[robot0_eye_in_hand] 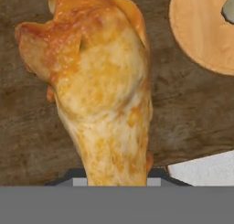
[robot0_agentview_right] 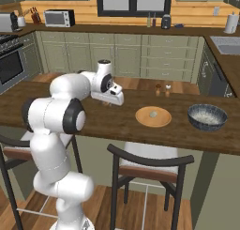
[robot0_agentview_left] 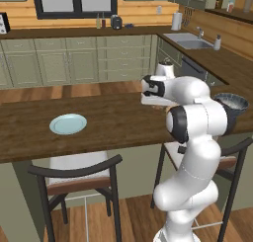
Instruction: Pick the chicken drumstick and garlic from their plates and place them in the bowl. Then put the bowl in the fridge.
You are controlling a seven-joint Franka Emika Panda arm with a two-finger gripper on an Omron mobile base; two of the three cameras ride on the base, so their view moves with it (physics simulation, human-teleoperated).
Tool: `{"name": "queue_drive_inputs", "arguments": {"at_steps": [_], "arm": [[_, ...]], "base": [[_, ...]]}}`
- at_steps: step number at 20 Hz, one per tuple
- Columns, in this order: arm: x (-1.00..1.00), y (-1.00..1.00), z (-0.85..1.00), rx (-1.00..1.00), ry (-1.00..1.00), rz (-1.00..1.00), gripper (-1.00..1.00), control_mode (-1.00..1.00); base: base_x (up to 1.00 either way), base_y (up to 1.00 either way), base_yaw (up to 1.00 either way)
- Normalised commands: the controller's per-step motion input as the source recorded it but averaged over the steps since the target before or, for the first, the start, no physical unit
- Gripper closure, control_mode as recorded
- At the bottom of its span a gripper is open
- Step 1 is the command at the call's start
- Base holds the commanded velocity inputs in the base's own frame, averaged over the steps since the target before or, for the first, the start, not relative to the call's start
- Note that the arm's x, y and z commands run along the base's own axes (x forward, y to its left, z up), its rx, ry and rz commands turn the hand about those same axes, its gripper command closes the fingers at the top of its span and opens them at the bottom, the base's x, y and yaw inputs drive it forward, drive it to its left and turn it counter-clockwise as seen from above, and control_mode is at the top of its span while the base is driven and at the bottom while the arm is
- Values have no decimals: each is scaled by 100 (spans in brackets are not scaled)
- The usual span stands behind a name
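**Drumstick in transit toward the bowl**

My fingers pinch the chicken drumstick (robot0_eye_in_hand: 103,88), which hangs lengthwise through the centre of the hand view above the dark counter (robot0_eye_in_hand: 27,127). The gripper (robot0_agentview_right: 112,96) sits mid-frame in the right base view, left of the tan plate (robot0_agentview_right: 153,117), which carries the garlic (robot0_agentview_right: 153,114). The blue plate (robot0_agentview_left: 68,123), at centre left of the left base view, lies bare. The step in hand, I judge, is carrying; next I must pass over the tan plate to the bowl (robot0_agentview_right: 207,117) at right and release inside it.
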Motion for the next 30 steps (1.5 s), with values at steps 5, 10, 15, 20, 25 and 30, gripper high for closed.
{"name": "queue_drive_inputs", "arguments": {"at_steps": [5,10,15,20,25,30], "arm": [[0,-100,0,-8,0,-22,100,-100],[0,-100,8,-2,0,-23,100,-100],[0,-100,18,0,0,-22,100,-100],[0,-100,14,0,0,-20,100,-100],[-1,-100,8,0,0,-18,100,-100],[0,-99,0,0,-3,-7,100,-100]], "base": [[0,0,0],[0,0,0],[0,0,0],[0,0,0],[0,0,0],[0,0,0]]}}
